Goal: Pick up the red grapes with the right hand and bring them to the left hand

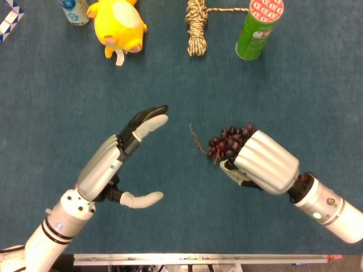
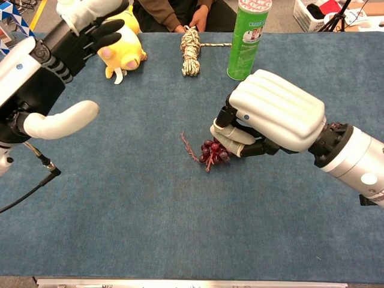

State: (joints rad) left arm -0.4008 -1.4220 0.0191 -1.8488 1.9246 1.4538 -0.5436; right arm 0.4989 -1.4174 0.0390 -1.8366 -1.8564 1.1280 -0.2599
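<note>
The red grapes point(image 1: 224, 140) lie on the blue table cloth point(image 1: 170, 85) near the middle, their stem pointing left. My right hand point(image 1: 262, 161) hovers above the right part of the bunch, fingers curled over it and the thumb point(image 2: 230, 134) clear of the grapes point(image 2: 212, 151); the bunch still rests on the cloth. My left hand point(image 1: 122, 161) hovers to the left of the grapes, open, palm turned toward them, thumb spread low. In the chest view the left hand point(image 2: 51, 66) fills the upper left.
Along the far edge stand a green chip can point(image 1: 258, 28), a coiled rope point(image 1: 197, 25), a yellow plush toy point(image 1: 119, 22) and a white bottle point(image 1: 74, 11). The table's near edge point(image 1: 198, 258) runs below both arms.
</note>
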